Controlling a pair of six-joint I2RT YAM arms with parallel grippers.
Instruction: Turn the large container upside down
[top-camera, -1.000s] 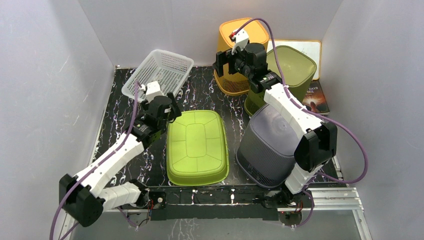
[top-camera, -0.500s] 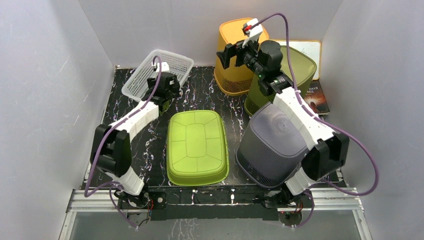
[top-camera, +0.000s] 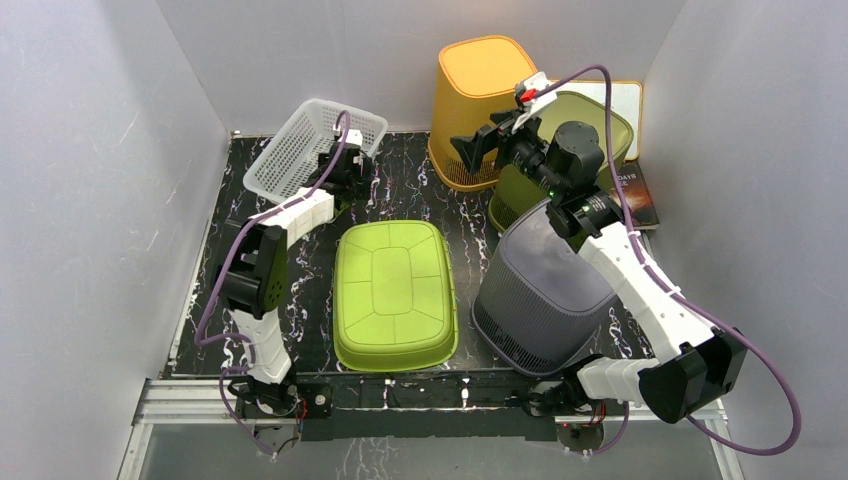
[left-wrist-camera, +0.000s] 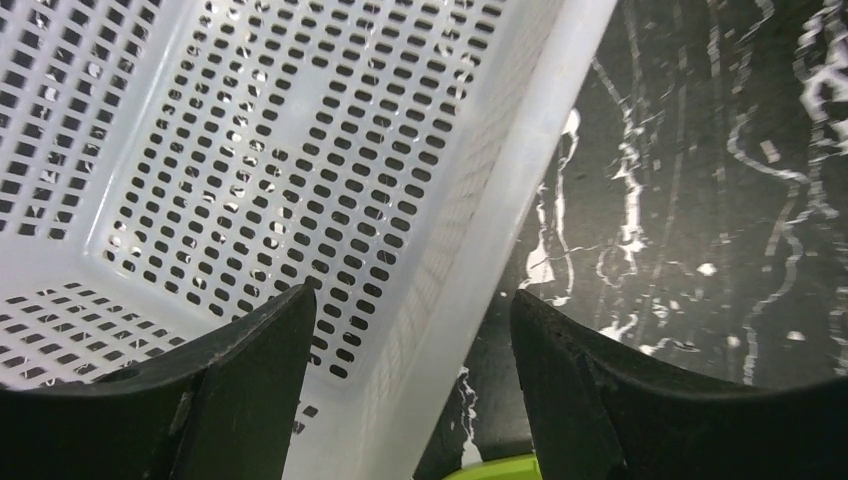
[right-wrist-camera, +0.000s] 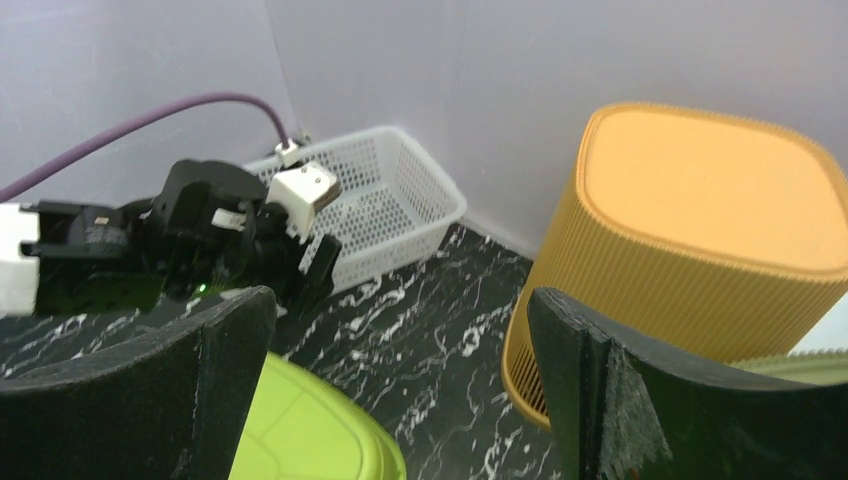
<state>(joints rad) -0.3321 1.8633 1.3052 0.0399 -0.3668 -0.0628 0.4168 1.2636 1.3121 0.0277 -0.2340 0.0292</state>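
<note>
Before me, a black tabletop (top-camera: 410, 185) veined white like marble. White basket (top-camera: 300, 150), peppered with holes; lime-green tub (top-camera: 392, 290); ribbed orange bin (top-camera: 480, 75); olive bin (top-camera: 612, 115); ribbed grey bin (top-camera: 540, 290). My cables (top-camera: 600, 68) are purple.

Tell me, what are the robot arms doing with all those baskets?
The left arm reaches to the white basket, its jaws open on either side of the rim, not squeezing yet. The basket sits right way up. The right arm hangs beside the orange bin, jaws wide open and holding nothing.
</note>
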